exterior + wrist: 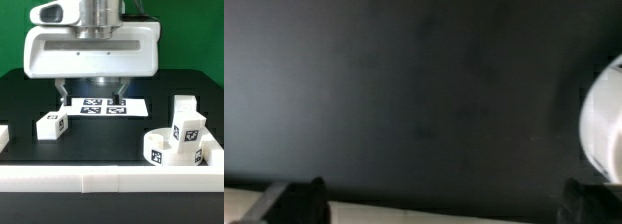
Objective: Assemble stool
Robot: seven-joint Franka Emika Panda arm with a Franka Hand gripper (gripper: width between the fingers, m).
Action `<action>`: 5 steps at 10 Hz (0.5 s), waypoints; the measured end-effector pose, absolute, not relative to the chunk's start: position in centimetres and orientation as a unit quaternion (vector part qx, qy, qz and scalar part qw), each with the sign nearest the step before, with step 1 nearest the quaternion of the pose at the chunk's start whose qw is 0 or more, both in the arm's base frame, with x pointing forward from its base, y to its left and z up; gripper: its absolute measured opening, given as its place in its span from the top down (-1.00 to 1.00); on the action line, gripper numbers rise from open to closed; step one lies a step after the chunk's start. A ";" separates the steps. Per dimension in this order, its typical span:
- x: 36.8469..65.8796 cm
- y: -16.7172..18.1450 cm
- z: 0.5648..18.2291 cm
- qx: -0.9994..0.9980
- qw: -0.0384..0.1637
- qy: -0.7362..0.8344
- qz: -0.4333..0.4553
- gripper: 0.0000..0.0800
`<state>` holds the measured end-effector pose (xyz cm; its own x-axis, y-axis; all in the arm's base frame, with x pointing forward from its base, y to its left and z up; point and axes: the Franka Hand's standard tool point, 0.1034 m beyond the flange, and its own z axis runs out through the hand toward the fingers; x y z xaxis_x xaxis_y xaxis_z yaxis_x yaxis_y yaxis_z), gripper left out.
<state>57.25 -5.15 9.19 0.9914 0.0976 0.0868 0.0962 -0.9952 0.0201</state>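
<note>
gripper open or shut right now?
Open: the gripper fingers stand far apart in the wrist view, with nothing between them.

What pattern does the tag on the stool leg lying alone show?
A black-and-white square marker pattern on the white leg, clearest in the exterior view.

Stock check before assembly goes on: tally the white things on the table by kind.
Seat disc: 1
Legs: 2 for sure, the lying leg and the tagged leg by the disc; a white block behind the latter and one cut off at the far left edge may be legs too
Marker board: 1
Border rail: 1
Total: 7
</note>
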 end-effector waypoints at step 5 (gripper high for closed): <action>56.2 -9.7 8.4 0.999 0.006 0.024 0.034 -0.62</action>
